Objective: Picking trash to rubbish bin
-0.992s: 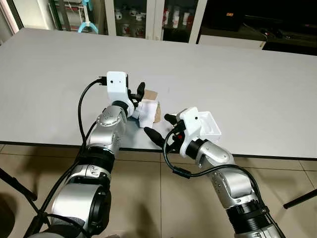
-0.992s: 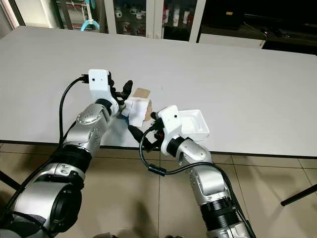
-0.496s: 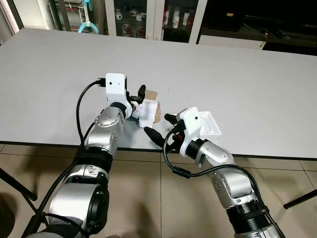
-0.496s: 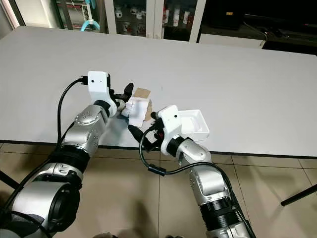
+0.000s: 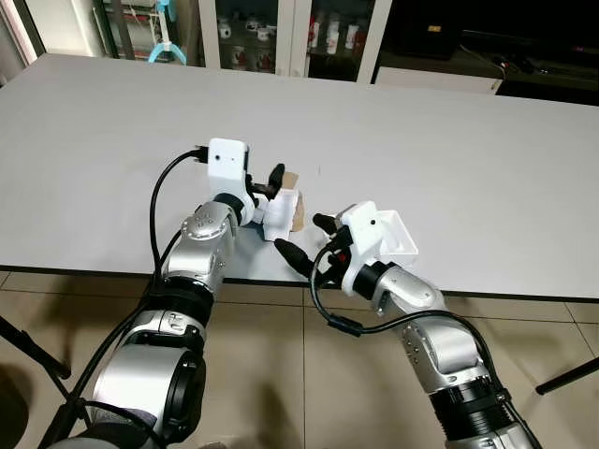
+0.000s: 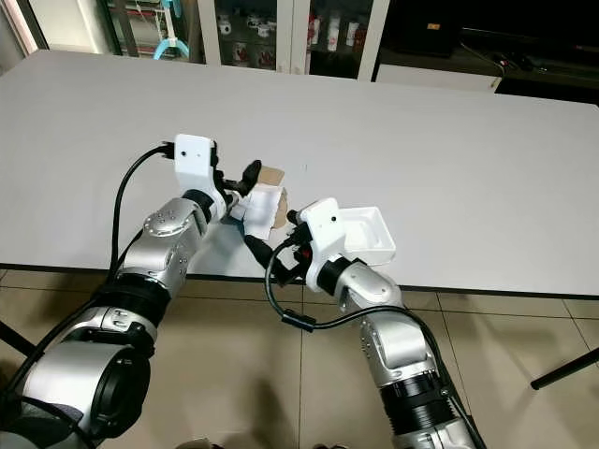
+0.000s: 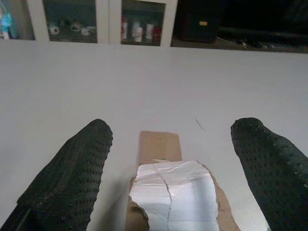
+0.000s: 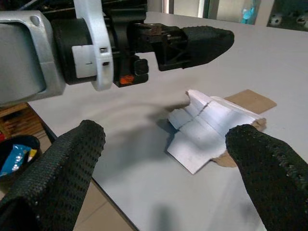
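Right gripper [image 5: 301, 241] sits nearest, at the front edge of the counter [image 5: 449, 159]. Its jaws are spread wide and hold nothing; in the right wrist view the torn scrap lies between and beyond its 2 fingers.

Left gripper [image 5: 266, 184] is just behind, over the counter. Its jaws are also wide open and empty; the left wrist view shows 1 finger [image 7: 67, 180] on each side of the trash, with clear counter between finger and paper on both sides.

The trash, a torn piece of white-faced brown cardboard [image 5: 282, 210], lies on the counter close to the front edge, between the 2 grippers. Its white layer is creased and lifted; a brown tab projects on the far side.

Risks, as judged:
- The piece is thin and lies low. Closing the jaws too high could pass over it; closing too low could drag the fingertips on the counter.
- A push from the left gripper could slide the piece off the front edge to the floor.
- The 2 grippers are close together; both closing in could cause them to collide.

Not verifiable: the rubbish bin's location. A dark container with wrappers [image 8: 17, 154] shows below the counter edge, cut off by the frame; its nature cannot be confirmed. Contents of the far cabinets [image 5: 281, 33] are too small to identify.
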Controlling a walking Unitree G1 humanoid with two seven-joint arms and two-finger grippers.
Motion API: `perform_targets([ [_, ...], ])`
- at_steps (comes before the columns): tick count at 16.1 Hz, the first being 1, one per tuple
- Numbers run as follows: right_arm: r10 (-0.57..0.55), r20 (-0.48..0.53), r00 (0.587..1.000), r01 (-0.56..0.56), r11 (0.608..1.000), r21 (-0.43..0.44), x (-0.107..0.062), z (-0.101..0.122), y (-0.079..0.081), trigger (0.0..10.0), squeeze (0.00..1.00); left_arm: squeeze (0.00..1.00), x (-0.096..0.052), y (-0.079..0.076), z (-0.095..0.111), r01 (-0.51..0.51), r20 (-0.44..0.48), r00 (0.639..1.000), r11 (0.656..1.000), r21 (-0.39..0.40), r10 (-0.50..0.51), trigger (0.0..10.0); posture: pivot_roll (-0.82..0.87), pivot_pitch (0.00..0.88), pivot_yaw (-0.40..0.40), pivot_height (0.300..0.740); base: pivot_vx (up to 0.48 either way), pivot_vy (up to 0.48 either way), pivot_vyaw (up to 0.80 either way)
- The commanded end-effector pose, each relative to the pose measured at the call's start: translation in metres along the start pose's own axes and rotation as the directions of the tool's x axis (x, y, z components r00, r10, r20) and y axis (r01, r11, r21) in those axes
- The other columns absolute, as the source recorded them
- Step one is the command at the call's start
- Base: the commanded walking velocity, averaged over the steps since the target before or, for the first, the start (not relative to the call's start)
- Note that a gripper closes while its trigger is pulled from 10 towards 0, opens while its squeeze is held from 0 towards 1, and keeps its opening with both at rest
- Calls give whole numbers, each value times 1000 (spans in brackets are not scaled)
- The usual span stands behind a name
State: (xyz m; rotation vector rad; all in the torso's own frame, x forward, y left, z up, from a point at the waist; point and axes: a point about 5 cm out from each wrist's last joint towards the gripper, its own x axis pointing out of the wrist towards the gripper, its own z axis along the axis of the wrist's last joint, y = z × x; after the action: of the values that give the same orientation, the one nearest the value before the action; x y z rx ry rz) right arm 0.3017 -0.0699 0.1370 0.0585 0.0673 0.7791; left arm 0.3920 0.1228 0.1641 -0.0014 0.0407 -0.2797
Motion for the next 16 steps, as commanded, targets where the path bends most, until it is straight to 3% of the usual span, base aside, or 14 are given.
perform_targets([
  [1, -42, 2, 999, 42, 999, -14, -6, 1, -11, 10000, 0, 0, 1, -3, -5, 38, -37, 999, 999, 19, -38, 10000, -33, 25, -58, 740, 0, 0, 0],
  [3, -87, -6, 996, 86, 996, -37, -14, 3, -23, 10000, 0, 0, 0, -2, -9, 81, -70, 994, 996, 25, -79, 10000, -39, 45, -56, 740, 0, 0, 0],
  [4, -102, -3, 995, 102, 994, -42, -17, 4, -25, 10000, 0, 0, -1, 0, -10, 95, -85, 992, 995, -13, -96, 10000, -43, 62, -53, 740, 0, 0, 0],
  [5, -123, 2, 992, 123, 991, -47, -19, 5, -27, 10000, 0, 0, -1, 4, -10, 90, -98, 990, 991, -100, -99, 10000, -50, 77, -48, 740, 0, 0, 0],
  [7, -160, 18, 987, 161, 986, -45, -23, 9, -29, 10000, 0, 0, -1, 10, -10, 63, -114, 990, 986, -157, -81, 10000, -66, 97, -43, 740, 0, 0, 0],
  [8, -167, 22, 986, 168, 985, -44, -23, 10, -30, 10000, 0, 0, -2, 11, -10, 53, -113, 991, 987, -149, -71, 10000, -66, 97, -43, 740, 0, 0, 0],
  [9, -165, 30, 986, 166, 985, -43, -27, 14, -29, 10000, 0, 0, 4, 20, 8, 14, -106, 994, 993, -116, -26, 10000, -68, 124, -45, 740, 0, 0, 0],
  [13, -155, 17, 988, 155, 987, -36, -31, 12, -24, 10000, 0, 0, 12, 28, 41, -27, -76, 997, 997, -78, 21, 10000, -66, 154, -52, 740, 0, 0, 0],
  [14, -153, 16, 988, 153, 988, -33, -31, 12, -23, 10000, 0, 0, 12, 29, 43, -31, -83, 996, 996, -79, 24, 10000, -67, 157, -52, 740, 0, 0, 0],
  [16, -145, 12, 989, 146, 989, -27, -33, 12, -19, 10000, 0, 0, 11, 35, 35, -72, -180, 982, 995, -63, 60, 10000, -75, 165, -49, 740, 0, 0, 0],
])
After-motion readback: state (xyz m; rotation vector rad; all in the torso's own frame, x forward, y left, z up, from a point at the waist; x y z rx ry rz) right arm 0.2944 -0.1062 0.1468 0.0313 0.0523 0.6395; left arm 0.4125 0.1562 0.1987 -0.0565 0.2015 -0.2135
